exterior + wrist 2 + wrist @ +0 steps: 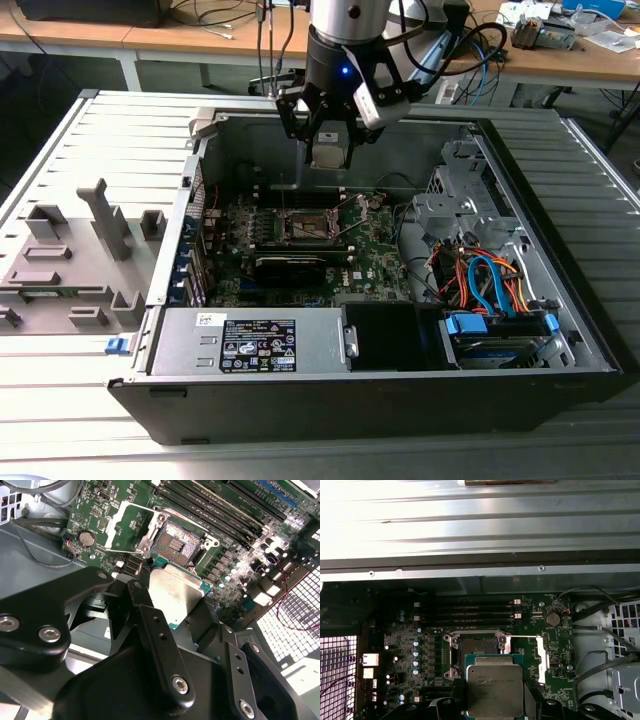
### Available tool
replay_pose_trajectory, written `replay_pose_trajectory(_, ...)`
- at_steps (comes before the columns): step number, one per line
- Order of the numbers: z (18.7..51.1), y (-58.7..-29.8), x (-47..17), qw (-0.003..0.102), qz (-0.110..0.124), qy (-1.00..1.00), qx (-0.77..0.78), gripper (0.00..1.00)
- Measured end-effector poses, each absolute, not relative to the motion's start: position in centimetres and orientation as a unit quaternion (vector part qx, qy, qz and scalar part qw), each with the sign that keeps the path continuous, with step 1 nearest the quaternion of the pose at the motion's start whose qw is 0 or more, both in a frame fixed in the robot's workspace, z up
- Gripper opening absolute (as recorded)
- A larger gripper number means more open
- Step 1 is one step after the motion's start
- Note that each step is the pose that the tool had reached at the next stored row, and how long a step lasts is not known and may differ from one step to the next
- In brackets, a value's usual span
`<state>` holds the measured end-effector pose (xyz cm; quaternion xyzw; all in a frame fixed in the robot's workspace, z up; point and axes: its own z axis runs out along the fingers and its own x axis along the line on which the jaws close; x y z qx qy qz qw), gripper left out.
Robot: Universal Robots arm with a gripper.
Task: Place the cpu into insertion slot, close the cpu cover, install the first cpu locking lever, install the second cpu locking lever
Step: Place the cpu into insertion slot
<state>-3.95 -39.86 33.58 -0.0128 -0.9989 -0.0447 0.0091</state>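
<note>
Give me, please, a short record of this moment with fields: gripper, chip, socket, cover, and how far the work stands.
gripper: closed on the cpu, above the circuit board inside the open computer case
cpu: metal top showing, held in the air near the insertion slot, not seated
insertion slot: open, nothing in it
cpu cover: swung open beside the slot
progress: cpu grasped and lifted, not yet placed

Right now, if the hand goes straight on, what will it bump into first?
Probably the open insertion slot. The cpu that the hand holds would touch it first, though the exact lineup is hard to judge.
</note>
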Motion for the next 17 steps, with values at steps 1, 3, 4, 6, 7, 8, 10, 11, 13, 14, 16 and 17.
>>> replay_pose_trajectory(1,33.55,-39.86,-3.95,0.009,-0.045,-0.999,-0.013,0.55)
replay_pose_trajectory(3,33.49,-39.86,-3.96,0.009,-0.045,-0.999,-0.013,0.55)
replay_pose_trajectory(4,33.46,-39.86,-3.96,0.009,-0.045,-0.999,-0.013,0.55)
replay_pose_trajectory(6,33.42,-39.86,-3.97,0.009,-0.045,-0.999,-0.013,0.55)
replay_pose_trajectory(7,33.40,-39.86,-3.97,0.009,-0.045,-0.999,-0.013,0.55)
replay_pose_trajectory(8,33.38,-39.86,-3.97,0.009,-0.044,-0.999,-0.013,0.55)
replay_pose_trajectory(10,33.33,-39.86,-3.98,0.009,-0.044,-0.999,-0.013,0.55)
replay_pose_trajectory(11,33.31,-39.86,-3.98,0.009,-0.045,-0.999,-0.013,0.55)
replay_pose_trajectory(13,33.22,-39.86,-3.99,0.009,-0.045,-0.999,-0.013,0.55)
replay_pose_trajectory(14,33.17,-39.86,-3.99,0.009,-0.045,-0.999,-0.013,0.55)
replay_pose_trajectory(16,33.09,-39.86,-4.00,0.009,-0.044,-0.999,-0.013,0.55)
replay_pose_trajectory(17,33.02,-39.86,-4.02,0.009,-0.044,-0.999,-0.013,0.55)
